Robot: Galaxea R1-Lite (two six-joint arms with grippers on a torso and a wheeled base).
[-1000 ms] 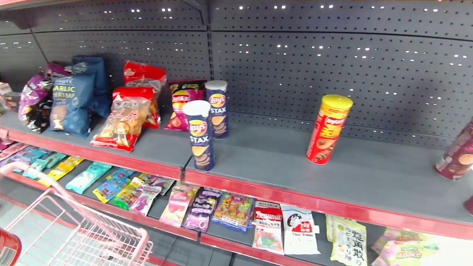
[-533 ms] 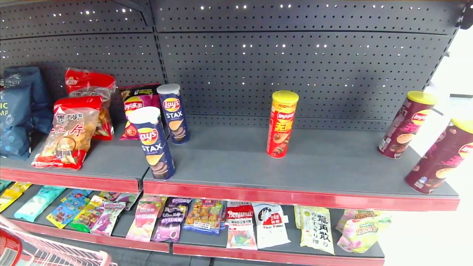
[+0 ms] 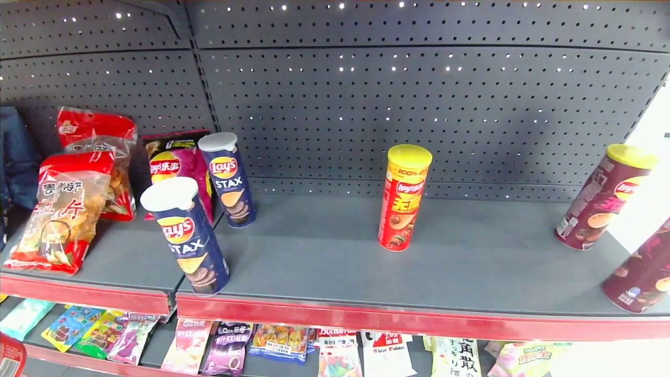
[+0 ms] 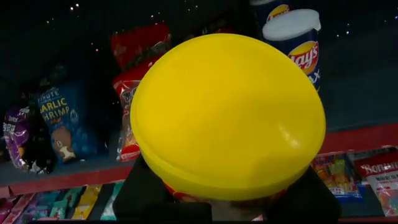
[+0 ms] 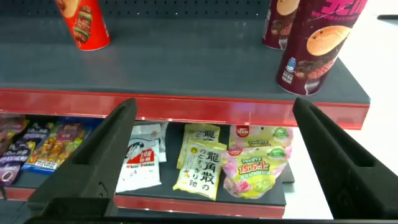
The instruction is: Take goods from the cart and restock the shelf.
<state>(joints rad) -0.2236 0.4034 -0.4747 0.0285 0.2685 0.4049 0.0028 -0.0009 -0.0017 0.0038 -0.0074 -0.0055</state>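
The held chip can [image 4: 227, 115], yellow lid facing the wrist camera with a sliver of red body under it, is clamped in the left gripper [image 4: 221, 205], whose dark fingers close on the tube's sides below the lid. It hangs in front of the shelf [image 3: 366, 272], left of the standing red can [image 3: 404, 198], toward the blue cans [image 3: 186, 235]. It is probably a light cardboard tube: stiff enough for a firm pinch yet crushable, smooth, tall and easy to topple, so hold mid-body, never the push-on lid. The right gripper [image 5: 212, 106] is spread wide with nothing between its fingers, facing the shelf edge right of the standing red can, near the maroon cans [image 5: 317, 43]
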